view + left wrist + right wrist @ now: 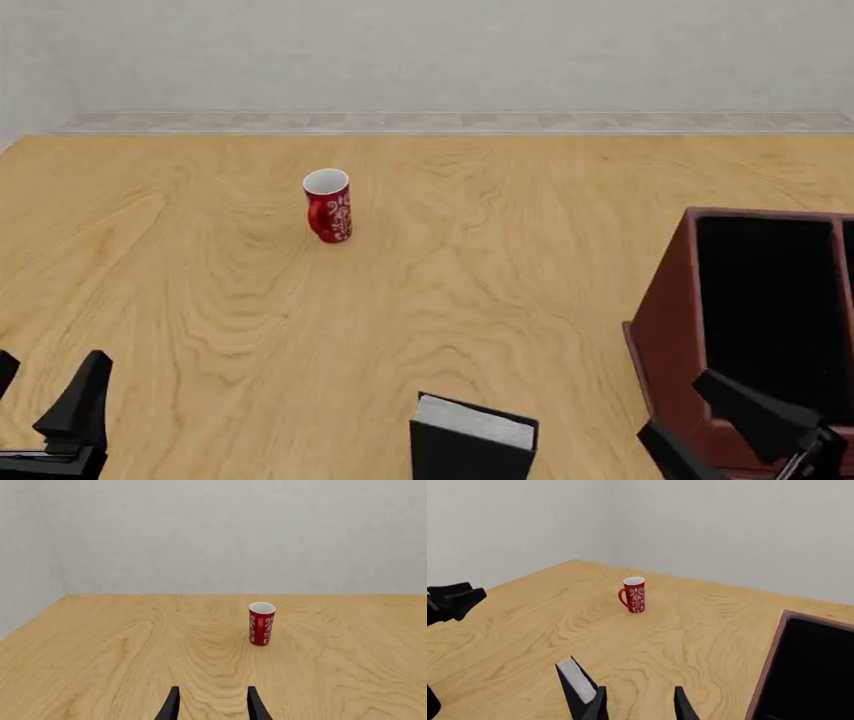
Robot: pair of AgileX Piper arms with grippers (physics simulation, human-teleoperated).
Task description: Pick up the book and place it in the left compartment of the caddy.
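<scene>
The black book with pale page edges stands upright on the table at the front middle. The right wrist view shows the book just beside one fingertip, not between the fingers. The reddish-brown caddy stands at the front right, its left compartment dark inside. My right gripper hangs open in front of the caddy, to the right of the book, with nothing in it. My left gripper is open at the front left, far from the book, also holding nothing.
A red-and-white patterned mug stands upright towards the far left of the wooden table. A grey wall rises behind the table's far edge. The caddy runs out of frame to the right.
</scene>
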